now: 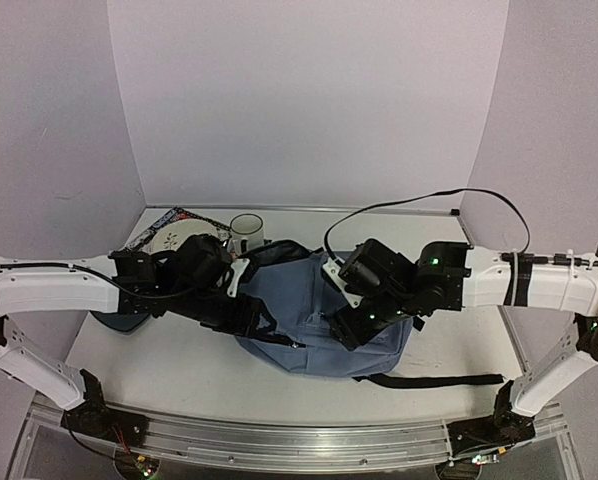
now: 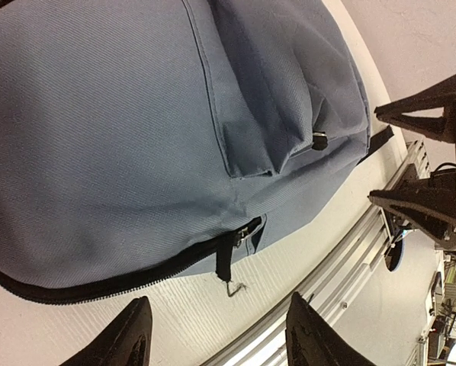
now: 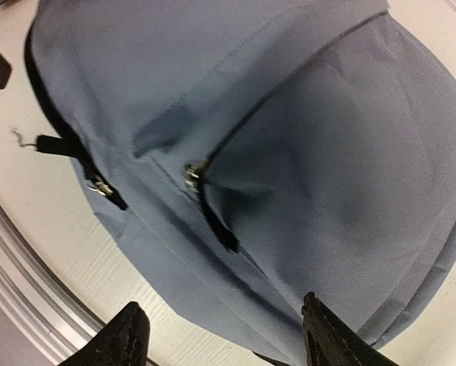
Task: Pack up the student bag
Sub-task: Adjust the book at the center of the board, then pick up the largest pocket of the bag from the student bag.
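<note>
the left claw (image 2: 219, 305) stands wide, its two dark fingers (image 2: 129, 339) apart with nothing between them, at the bottom of its wrist view over a bare strip of white counter (image 2: 60, 324); just above it in that view runs the dark main zipper of the student bag (image 2: 98, 137), with a metal pull and a black tab (image 2: 226, 255) hanging at the zipper's end; the right claw (image 3: 222, 305) is also wide and holds nothing, its fingertips (image 3: 129, 335) at the lower edge of its own view, above the blue-grey fabric; the front pocket's zipper pull (image 3: 194, 174) sits near the middle of that frame, and a second pull (image 3: 100, 185) lies to its left by the bag's edge.

in the top view the student bag (image 1: 289, 310) lies flat at the centre of the counter (image 1: 179, 370), between the two arms, which reach in from the left and right sides and cover part of it; a black strap (image 1: 429, 380) trails from the bag toward the lower right; behind the left arm, in the upper left of the counter, stand a white mug (image 1: 246, 232) and a pale plate (image 1: 174, 238) resting on a printed sheet (image 1: 169, 215); a dark teal tray (image 1: 119, 322) shows partly under the left arm; a metal rail (image 1: 299, 445) runs along the bottom of the frame.
</note>
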Controlling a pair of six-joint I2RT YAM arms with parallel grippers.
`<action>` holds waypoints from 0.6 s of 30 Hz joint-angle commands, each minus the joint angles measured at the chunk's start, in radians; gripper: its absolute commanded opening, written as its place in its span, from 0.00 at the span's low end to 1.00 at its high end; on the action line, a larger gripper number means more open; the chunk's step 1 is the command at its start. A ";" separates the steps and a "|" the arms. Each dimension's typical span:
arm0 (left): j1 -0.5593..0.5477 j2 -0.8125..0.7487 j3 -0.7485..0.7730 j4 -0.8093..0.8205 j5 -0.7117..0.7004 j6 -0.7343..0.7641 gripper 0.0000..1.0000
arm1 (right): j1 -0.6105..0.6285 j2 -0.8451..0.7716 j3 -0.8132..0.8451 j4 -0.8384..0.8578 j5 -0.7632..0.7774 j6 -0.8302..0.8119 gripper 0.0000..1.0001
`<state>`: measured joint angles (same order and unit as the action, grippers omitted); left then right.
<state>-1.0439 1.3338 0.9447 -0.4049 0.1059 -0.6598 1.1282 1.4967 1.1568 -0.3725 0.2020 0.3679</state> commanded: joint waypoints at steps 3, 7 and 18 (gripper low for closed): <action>-0.045 0.125 0.117 -0.001 -0.011 -0.012 0.61 | -0.027 -0.051 -0.052 -0.051 0.038 -0.014 0.72; -0.047 0.189 0.149 -0.005 -0.014 -0.017 0.60 | -0.026 -0.052 -0.061 -0.047 0.033 -0.019 0.73; -0.062 0.294 0.221 -0.005 0.030 -0.013 0.22 | -0.027 -0.046 -0.085 -0.002 0.007 -0.050 0.74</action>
<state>-1.0924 1.6173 1.1065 -0.4206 0.1135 -0.6785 1.1011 1.4754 1.0813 -0.3683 0.2161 0.3443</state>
